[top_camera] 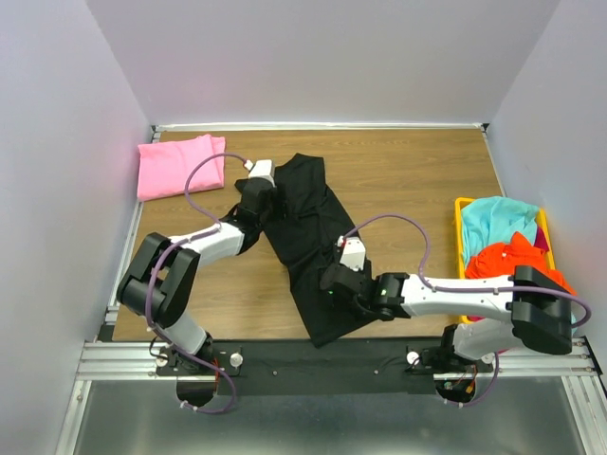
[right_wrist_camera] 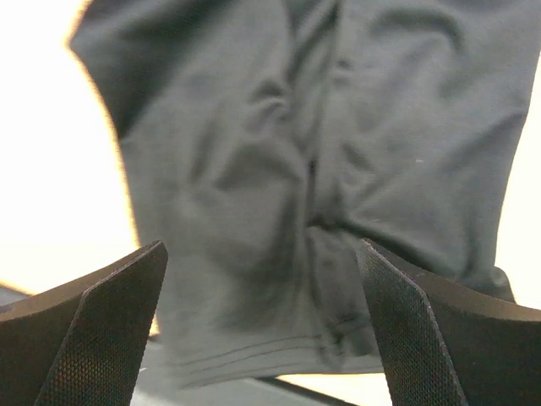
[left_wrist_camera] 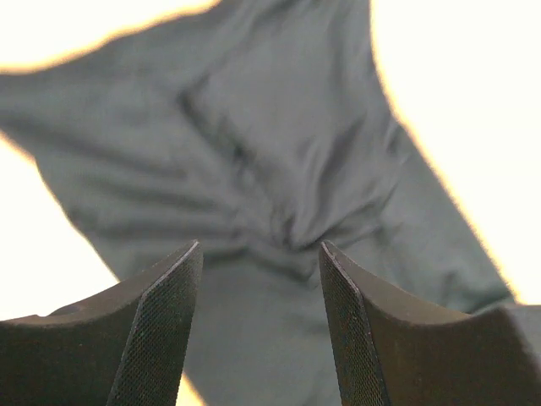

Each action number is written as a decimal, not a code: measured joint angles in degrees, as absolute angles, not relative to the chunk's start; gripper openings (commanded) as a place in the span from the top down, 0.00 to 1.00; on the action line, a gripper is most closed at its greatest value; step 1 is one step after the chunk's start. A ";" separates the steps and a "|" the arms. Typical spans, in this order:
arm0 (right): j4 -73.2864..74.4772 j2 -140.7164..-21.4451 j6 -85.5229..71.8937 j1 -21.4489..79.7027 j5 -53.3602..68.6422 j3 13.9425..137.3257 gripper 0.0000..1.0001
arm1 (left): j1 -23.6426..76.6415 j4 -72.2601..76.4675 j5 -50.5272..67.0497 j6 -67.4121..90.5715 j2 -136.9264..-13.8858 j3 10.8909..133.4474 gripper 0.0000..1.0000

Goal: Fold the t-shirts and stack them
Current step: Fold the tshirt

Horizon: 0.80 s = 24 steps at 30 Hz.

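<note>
One black t-shirt (top_camera: 305,227): is lying bunched mid-table, running from 12 toward 6 o'clock, not yet flat.
Left gripper (left_wrist_camera: 260,249): is hovering part open over its 12 o'clock end, holding nothing.
Right gripper (right_wrist_camera: 262,247): is gaping empty above the 6 o'clock hem.
Next move: pinching opposite edges, pulling apart evenly.
Pink t-shirt (top_camera: 178,167): is lying folded at 10 o'clock.
Yellow bin (top_camera: 459,204): is sitting at 3 o'clock.

The right hand (right_wrist_camera: 263,245) gapes above the rumpled black t-shirt (right_wrist_camera: 279,161), apparently clear.
</note>
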<state>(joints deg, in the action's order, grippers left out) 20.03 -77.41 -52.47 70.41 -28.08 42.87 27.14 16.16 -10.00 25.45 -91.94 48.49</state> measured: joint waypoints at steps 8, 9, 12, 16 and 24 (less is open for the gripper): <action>20.03 -81.12 -53.23 70.06 -29.17 38.94 0.00 | 27.51 17.41 -7.92 27.38 -95.37 41.39 0.34; 20.05 -81.12 -53.34 70.06 -29.21 38.72 0.00 | 27.66 18.52 -7.77 27.62 -96.12 41.47 0.34; 19.16 -80.75 -53.58 70.06 -29.21 37.47 0.01 | 27.90 21.54 -6.63 27.81 -98.04 42.11 0.34; 17.74 -80.49 -54.00 70.06 -28.77 36.97 0.02 | 27.88 23.86 -5.45 27.94 -100.40 43.75 0.34; 14.02 -80.23 -54.78 70.24 -26.11 36.53 0.02 | 27.88 23.88 -4.91 27.62 -103.50 47.62 0.35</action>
<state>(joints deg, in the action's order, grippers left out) 14.02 -80.23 -54.78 70.24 -26.11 36.53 27.88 23.88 -4.91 27.62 -103.50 47.62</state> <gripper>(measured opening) 0.983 0.655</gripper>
